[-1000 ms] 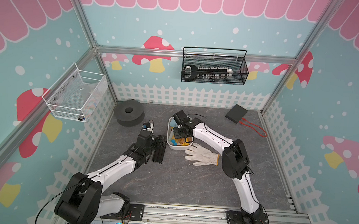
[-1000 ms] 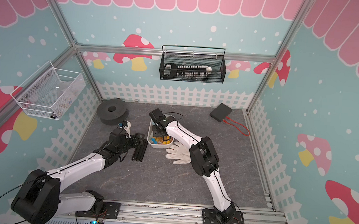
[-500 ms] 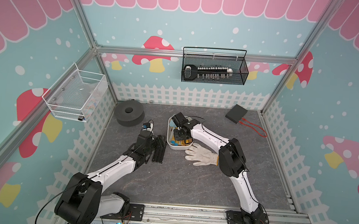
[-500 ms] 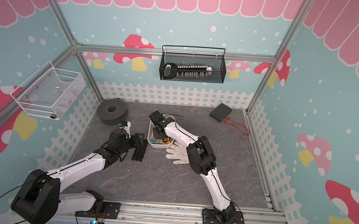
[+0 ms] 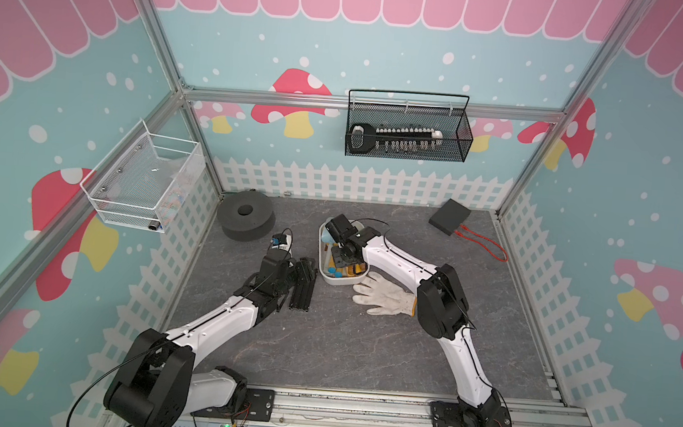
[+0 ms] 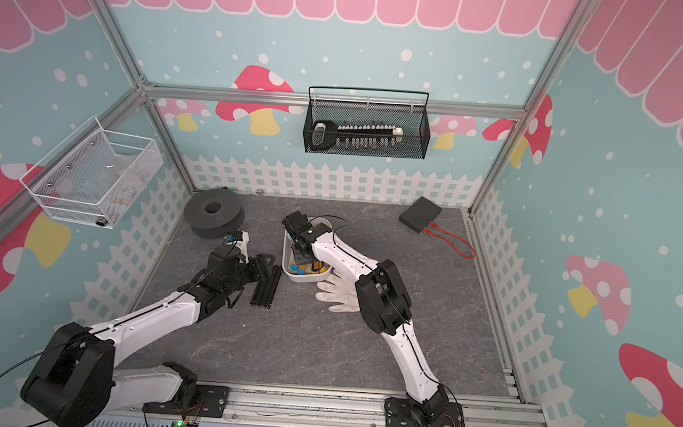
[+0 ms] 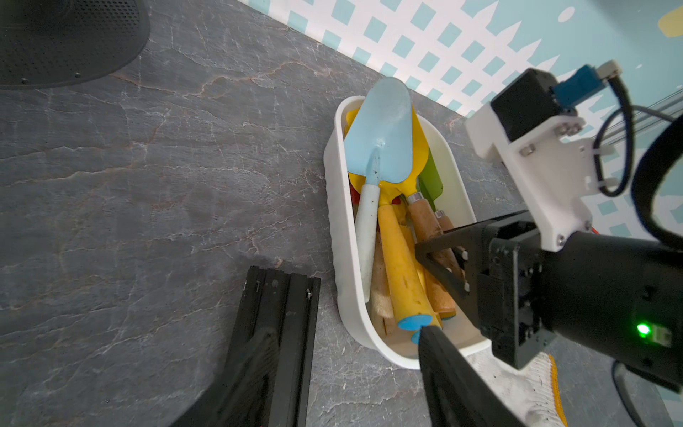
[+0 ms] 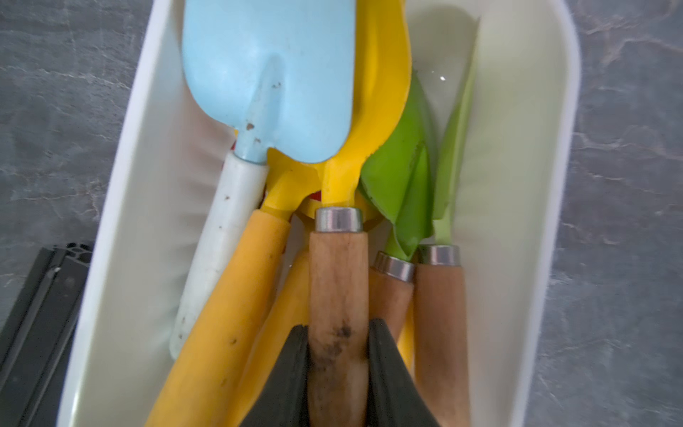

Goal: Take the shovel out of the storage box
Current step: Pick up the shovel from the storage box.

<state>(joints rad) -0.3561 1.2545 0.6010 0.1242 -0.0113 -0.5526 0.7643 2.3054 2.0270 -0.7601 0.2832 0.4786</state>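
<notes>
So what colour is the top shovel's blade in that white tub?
The blade is light blue; the right wrist view shows it best.

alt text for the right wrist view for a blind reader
The right gripper is shut on a wooden-handled shovel lying in the white storage box. Beside it lie a light blue shovel and green blades.

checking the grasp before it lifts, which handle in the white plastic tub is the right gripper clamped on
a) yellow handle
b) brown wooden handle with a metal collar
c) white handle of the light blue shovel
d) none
b: the right gripper pinches the brown wooden handle from both sides in the right wrist view.
</notes>
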